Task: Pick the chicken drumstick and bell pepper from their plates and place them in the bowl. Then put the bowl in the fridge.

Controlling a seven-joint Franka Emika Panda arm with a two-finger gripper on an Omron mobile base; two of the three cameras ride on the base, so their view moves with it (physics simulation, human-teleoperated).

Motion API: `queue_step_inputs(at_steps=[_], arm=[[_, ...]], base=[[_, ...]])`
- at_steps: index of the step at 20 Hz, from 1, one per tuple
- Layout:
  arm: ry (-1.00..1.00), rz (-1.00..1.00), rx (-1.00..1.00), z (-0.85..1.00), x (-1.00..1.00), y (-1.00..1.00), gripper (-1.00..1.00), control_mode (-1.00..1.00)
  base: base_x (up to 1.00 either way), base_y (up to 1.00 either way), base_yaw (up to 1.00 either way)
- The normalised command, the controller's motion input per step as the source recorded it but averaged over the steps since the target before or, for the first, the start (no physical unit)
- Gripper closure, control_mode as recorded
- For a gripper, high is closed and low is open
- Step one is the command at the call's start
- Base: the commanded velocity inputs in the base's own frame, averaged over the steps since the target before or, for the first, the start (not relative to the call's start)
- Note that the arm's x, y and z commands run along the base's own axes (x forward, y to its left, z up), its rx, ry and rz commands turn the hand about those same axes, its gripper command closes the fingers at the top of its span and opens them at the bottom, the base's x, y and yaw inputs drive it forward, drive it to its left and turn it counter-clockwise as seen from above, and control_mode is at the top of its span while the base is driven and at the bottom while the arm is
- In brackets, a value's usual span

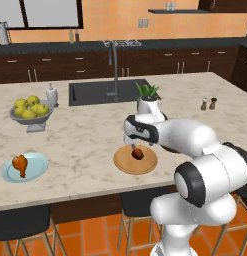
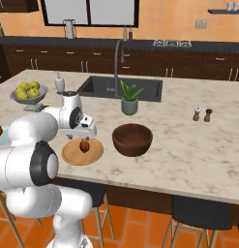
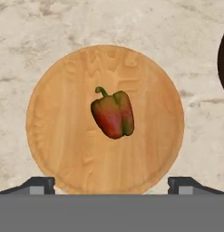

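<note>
The dark red bell pepper (image 3: pixel 113 114) lies in the middle of the tan wooden plate (image 3: pixel 59 136) near the island's front edge. My gripper (image 3: pixel 111 186) hangs just above it, open, with the fingertips (image 3: pixel 40 184) spread much narrower than the plate. From the left the gripper (image 1: pixel 137 145) stands over the pepper (image 1: pixel 138 153). The dark brown bowl (image 2: pixel 132 139) sits just right of the wooden plate (image 2: pixel 82 152). Further left, the orange-brown drumstick (image 1: pixel 20 164) rests on the light blue plate (image 1: pixel 37 170). The fridge is out of view.
A grey footed bowl of yellow-green fruit (image 1: pixel 31 112) and a soap dispenser (image 1: pixel 52 94) stand at the island's left. Behind are the sink (image 1: pixel 102 91) with its tall faucet (image 1: pixel 115 70) and a potted plant (image 2: pixel 129 99). Salt and pepper shakers (image 2: pixel 202 114) stand right.
</note>
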Motion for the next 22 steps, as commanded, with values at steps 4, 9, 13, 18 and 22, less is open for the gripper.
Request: queue_step_inputs(at_steps=[4,9,13,18,22], arm=[[0.00,0.00,0.00,-0.59,0.42,0.00,-1.00,-1.00],[0.00,0.00,0.00,-0.45,0.13,0.00,-1.00,-1.00],[0.00,0.00,0.00,-0.30,0.00,0.00,-1.00,-1.00],[0.00,0.00,0.00,-0.35,0.07,0.00,-1.00,-1.00],[0.00,0.00,0.00,-0.19,0.14,0.00,-1.00,-1.00]], base=[[0.00,0.00,0.00],[0.00,0.00,0.00],[0.00,0.00,0.00],[0.00,0.00,0.00],[0.00,0.00,0.00]])
